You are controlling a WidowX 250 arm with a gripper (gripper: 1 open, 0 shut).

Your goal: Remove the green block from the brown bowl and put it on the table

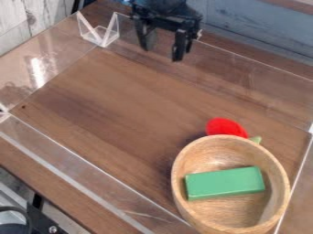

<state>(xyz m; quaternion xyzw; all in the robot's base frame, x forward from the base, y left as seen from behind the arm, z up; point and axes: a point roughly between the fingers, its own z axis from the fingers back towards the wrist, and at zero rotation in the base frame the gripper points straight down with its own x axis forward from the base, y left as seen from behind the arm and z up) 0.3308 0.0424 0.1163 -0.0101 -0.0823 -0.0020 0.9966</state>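
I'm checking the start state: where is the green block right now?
In the camera view, the green block lies inside the brown bowl at lower right, just below the red object.

No text, label, brand, number or sign is presenting itself legibly on any surface, whether near the end effector or well apart from it.

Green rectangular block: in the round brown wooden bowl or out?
In: the green rectangular block lies inside the bowl, within its thick rim.
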